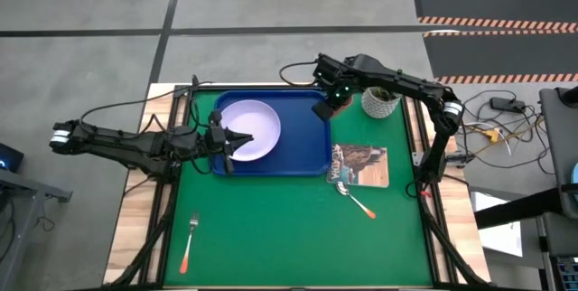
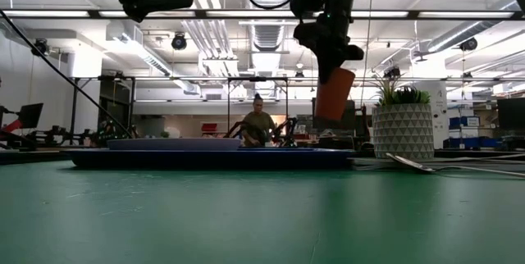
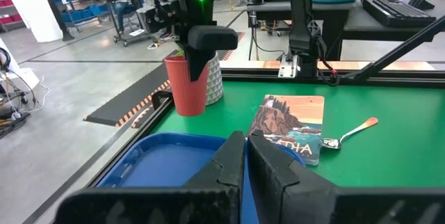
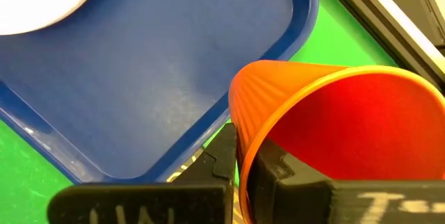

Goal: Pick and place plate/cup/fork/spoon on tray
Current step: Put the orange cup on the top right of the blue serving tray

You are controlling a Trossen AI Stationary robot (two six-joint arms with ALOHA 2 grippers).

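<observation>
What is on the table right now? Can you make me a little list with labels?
plate: on the tray
tray: blue, on the green mat
cup: held up by the right claw, near the tray's corner
left claw: shut, above the plate
right claw: shut on the cup
fork: on the mat
spoon: beside the booklet
booklet: right of the tray

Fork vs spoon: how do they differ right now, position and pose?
The fork lies at the mat's near-left, far from the tray; the spoon lies right of centre, its bowl touching or just beside the booklet. The fork runs nearly straight along the mat's depth, while the spoon sits diagonal. The fork ends in tines, the spoon in a rounded bowl. Both have orange handles and lie on the green mat, untouched.
</observation>
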